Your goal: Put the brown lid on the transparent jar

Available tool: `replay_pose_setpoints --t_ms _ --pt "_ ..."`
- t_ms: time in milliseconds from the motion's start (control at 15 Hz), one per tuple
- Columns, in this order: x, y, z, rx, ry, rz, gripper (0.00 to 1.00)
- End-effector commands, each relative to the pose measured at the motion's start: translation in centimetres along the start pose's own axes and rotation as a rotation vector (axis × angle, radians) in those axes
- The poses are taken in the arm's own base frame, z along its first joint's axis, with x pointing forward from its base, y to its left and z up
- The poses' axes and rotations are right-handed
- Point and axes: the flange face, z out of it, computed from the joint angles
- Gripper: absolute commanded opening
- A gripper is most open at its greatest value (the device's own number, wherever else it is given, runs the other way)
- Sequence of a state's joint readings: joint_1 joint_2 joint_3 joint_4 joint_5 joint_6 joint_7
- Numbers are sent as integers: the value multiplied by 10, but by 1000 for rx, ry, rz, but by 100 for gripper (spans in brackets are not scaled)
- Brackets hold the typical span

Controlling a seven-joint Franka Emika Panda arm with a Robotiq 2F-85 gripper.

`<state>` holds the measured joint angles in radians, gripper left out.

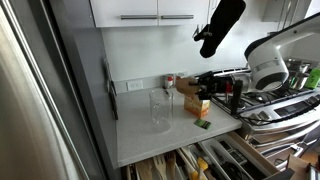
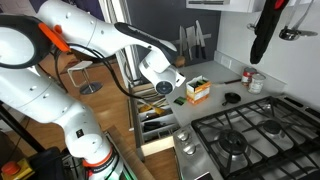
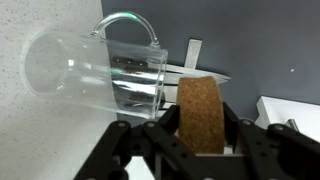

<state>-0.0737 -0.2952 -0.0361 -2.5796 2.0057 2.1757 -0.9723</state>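
My gripper (image 3: 202,135) has its jaws clenched on the flat round tan-brown cork lid (image 3: 200,105). I judge it is pinched across its thickness so its underside is covered by a finger. Just beyond it, slightly aside, is the clear colourless glass cylinder jar (image 3: 110,70). In an exterior view the jar (image 1: 160,108) stands upright on the white countertop (image 1: 135,140), so the lid is near the rim, not yet over the mouth. The orange-yellow box (image 1: 198,106) sits close on my arm's side and the wall lies behind. The air above the jar looks open, and I would come down from there.
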Motion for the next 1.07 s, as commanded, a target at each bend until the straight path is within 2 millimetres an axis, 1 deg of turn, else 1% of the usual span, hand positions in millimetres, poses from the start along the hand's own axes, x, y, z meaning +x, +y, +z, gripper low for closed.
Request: replay_pose_setpoints --t_ms 0,200,267,400,667,733,867,1000 --pt "-12 -23 15 15 -73 -33 19" --pt "-23 -35 39 1 -137 -66 19" --pt "-17 -29 27 14 -96 -59 44" --pt "-23 -35 37 14 -127 -71 44" --pt "-24 -36 38 14 -132 -73 44" --pt "-23 -36 39 18 -134 -66 19" --pt "-19 -37 48 18 -113 -63 19" --pt "-14 -37 58 -19 -97 -57 19"
